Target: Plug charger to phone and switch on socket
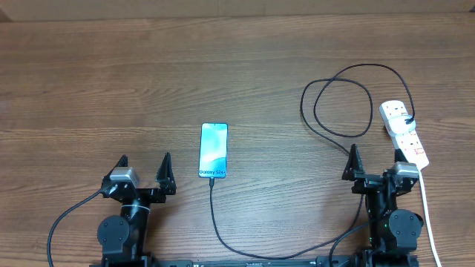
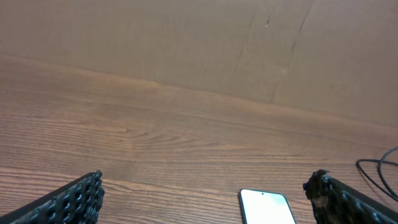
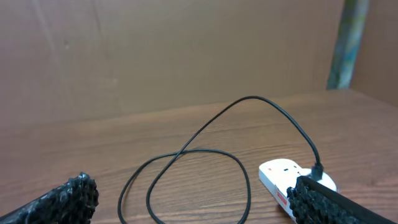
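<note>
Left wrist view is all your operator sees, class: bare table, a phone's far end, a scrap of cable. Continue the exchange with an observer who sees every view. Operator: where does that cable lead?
Observer: Overhead, the charger loops off to the right and ends at the socket.
Operator: And its other end?
Observer: It reaches the phone at its near end, the edge cropped from your view; whether it is plugged in I cannot tell.
Operator: Is the right gripper free?
Observer: Yes, the right gripper is open, holding nothing.
</note>
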`<act>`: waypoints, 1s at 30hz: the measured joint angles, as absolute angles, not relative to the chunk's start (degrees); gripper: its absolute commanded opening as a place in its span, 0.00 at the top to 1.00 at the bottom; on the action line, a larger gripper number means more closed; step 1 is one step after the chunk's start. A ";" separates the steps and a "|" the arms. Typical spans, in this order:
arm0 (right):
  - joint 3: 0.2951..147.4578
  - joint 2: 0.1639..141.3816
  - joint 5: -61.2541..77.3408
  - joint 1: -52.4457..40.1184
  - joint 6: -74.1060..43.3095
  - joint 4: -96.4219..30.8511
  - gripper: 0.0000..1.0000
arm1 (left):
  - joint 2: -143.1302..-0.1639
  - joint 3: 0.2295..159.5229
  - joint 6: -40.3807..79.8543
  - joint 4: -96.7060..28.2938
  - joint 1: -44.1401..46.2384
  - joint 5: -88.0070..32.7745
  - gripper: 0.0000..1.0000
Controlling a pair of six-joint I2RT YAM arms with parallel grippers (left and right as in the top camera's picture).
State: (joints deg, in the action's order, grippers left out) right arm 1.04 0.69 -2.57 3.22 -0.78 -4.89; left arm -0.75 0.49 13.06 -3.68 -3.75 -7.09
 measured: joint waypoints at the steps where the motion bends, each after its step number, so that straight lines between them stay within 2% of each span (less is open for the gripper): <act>1: 1.04 0.69 -2.31 3.22 -0.34 -4.93 0.00 | -0.75 0.49 13.06 -3.68 -3.75 -7.09 0.00; 30: 1.04 0.69 -1.30 3.22 1.54 -5.08 0.00 | -0.75 0.49 13.06 -3.66 -3.70 -7.09 0.00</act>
State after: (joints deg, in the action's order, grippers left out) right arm 1.04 0.69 -1.30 3.22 1.54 -5.08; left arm -0.75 0.49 13.06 -3.66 -3.70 -7.09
